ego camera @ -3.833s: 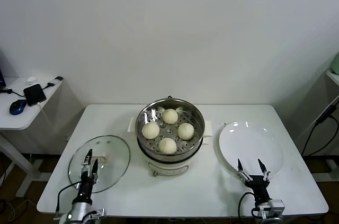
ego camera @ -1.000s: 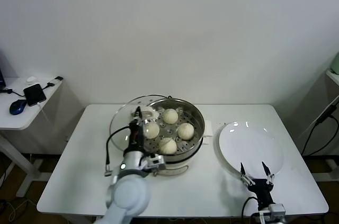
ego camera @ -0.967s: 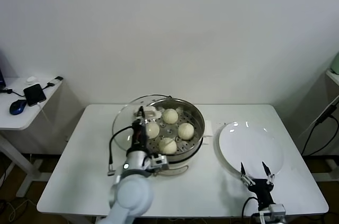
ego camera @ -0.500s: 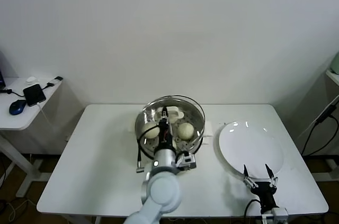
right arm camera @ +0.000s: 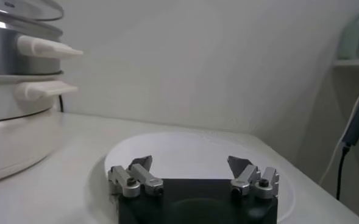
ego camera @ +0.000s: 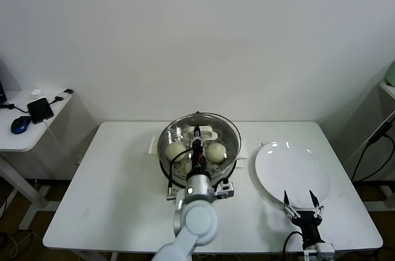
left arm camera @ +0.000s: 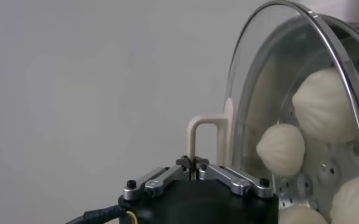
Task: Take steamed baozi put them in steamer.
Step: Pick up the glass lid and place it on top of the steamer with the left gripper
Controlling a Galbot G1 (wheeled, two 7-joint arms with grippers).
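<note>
Left claw (ego camera: 196, 132) is clenched on the cream-white loop handle (left arm camera: 205, 137) of the round glass lid with a steel rim (ego camera: 199, 139), fingertips pinched together on the thin bar (left wrist view shows them meeting around it). Lid sits over the round shiny stainless-steel steamer on its white electric base (ego camera: 230, 161), which stands near the middle of the counter (ego camera: 117, 181), toward its far edge. The relation that matters: lid rim against pot rim. From the head view the two circles nearly coincide, so the lid looks centred; whether it is seated or hangs just above I cannot tell. The small round pale cream-white steamed baozi (ego camera: 176, 150) are inside the steamer, directly below the left claw, seen through the glass; two show plainly beside the arm, and the wrist view shows more on the perforated tray. Judgement: buns are placed, and covering is the step in hand, needing only a straight lowering and release. Right claw (ego camera: 303, 202) is released, jaws wide, parked at the near right edge of the counter, just over the near rim of the flat white round plate (ego camera: 290, 168), well apart from the steamer.
</note>
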